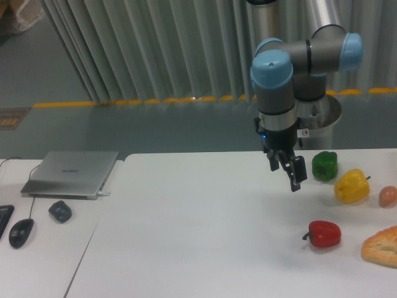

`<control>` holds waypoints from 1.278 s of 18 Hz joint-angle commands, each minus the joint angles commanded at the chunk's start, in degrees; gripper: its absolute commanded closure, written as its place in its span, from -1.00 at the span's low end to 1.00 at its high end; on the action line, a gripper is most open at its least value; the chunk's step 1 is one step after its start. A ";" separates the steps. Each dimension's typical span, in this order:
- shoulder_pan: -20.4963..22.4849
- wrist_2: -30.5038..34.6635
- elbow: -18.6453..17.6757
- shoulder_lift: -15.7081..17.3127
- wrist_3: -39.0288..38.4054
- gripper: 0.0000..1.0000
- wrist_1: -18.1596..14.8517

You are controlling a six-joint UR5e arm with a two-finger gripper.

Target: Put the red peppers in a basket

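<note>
The red pepper (324,233) lies on its side on the white table (198,236) at the right, its dark stem pointing left. My gripper (285,177) hangs above the table, up and to the left of the red pepper and just left of the green pepper (324,166). Its fingers are apart and hold nothing. No basket is in view.
A yellow pepper (352,185) sits right of the green one. A small round orange-pink fruit (388,196) and a bread piece (381,246) lie at the right edge. A laptop (71,174), two mice (60,211) (20,233) and a keyboard corner (3,218) lie on the left table.
</note>
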 joint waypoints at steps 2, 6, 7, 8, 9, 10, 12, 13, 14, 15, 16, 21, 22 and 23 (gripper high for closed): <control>0.00 -0.44 -0.09 0.00 0.44 -1.00 -0.09; 0.61 -2.54 -0.52 0.09 -0.26 -1.00 0.09; 0.70 -2.98 -0.53 0.09 -0.18 -1.00 0.17; 0.79 -3.16 -0.70 0.17 -0.26 -1.00 0.70; 0.79 -3.16 -0.96 0.35 -0.26 -1.00 1.57; 0.88 -3.16 -0.97 0.53 -0.44 -1.00 2.02; 1.32 -3.08 -1.05 0.70 -1.49 -1.00 1.41; 1.41 -2.99 -1.14 0.88 -1.76 -1.00 1.32; 1.49 -2.99 -1.32 0.97 -1.76 -1.00 1.32; 1.49 -2.99 -1.32 0.97 -1.76 -1.00 1.32; 1.49 -2.73 -1.41 1.05 -1.76 -1.00 1.06; 2.99 -2.37 -2.64 2.11 -4.90 -1.00 0.17; 2.99 -2.29 -2.64 2.02 -7.27 -1.00 0.35; 2.90 -1.42 -2.64 1.85 -9.12 -1.00 0.53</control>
